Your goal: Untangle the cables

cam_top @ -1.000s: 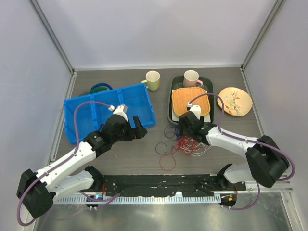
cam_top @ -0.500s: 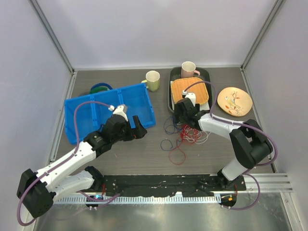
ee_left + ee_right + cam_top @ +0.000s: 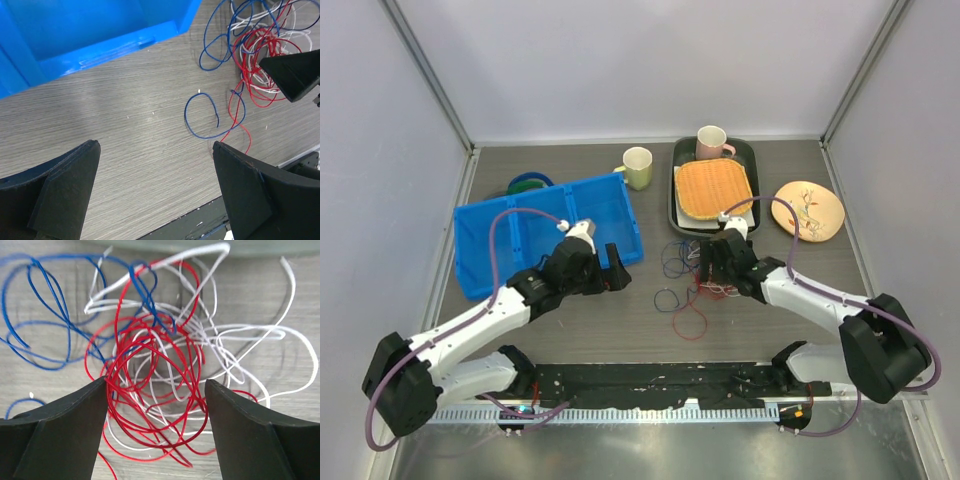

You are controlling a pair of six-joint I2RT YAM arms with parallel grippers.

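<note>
Two pincers spread wide: right pincer (image 3: 155,385) low over the cables (image 3: 165,329), left pincer (image 3: 155,147) hovering apart.

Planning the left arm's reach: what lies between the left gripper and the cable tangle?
A separate blue cable loop on otherwise bare tabletop, seen best in left wrist view.

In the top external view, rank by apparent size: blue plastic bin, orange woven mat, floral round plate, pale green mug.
1. Blue plastic bin, clearly largest.
2. Orange woven mat and floral round plate: nearly alike, not ranked.
3. Pale green mug, smallest.
</note>
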